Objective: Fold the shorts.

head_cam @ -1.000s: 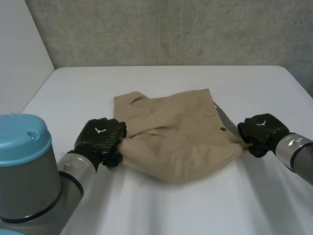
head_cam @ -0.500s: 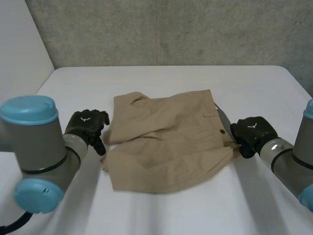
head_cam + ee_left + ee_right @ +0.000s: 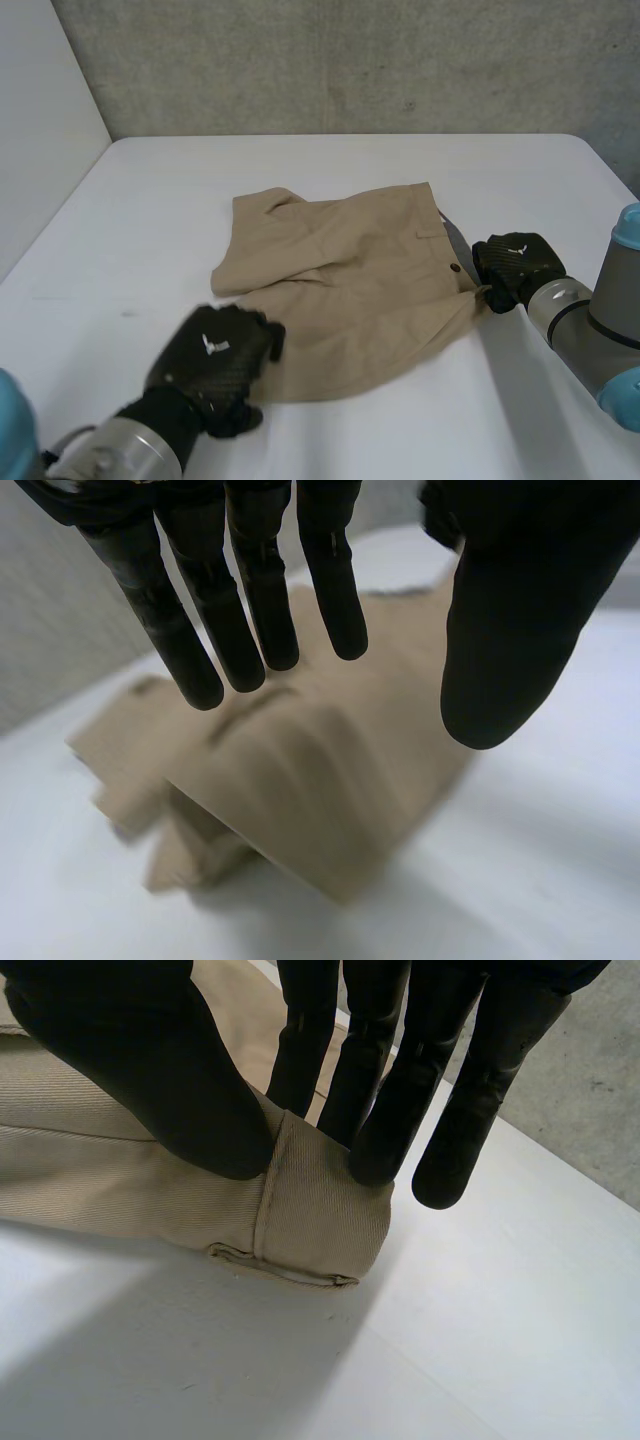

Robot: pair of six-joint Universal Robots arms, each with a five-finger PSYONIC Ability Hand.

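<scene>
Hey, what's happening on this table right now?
A two-armed robot is working on tan shorts lying partly folded on a white table. Its right hand pinches the shorts' right edge between the thumb and fingers. Its left hand hangs open over the near left corner, holding nothing.

Illumination is even and diffuse, arriving from overhead. The white table (image 3: 330, 165) reads bright; the grey wall (image 3: 350, 60) behind it reads dimmer. The shorts (image 3: 350, 280) cast a soft, narrow shadow along their near edge in the head view, and a wider soft one in the left wrist view.
</scene>
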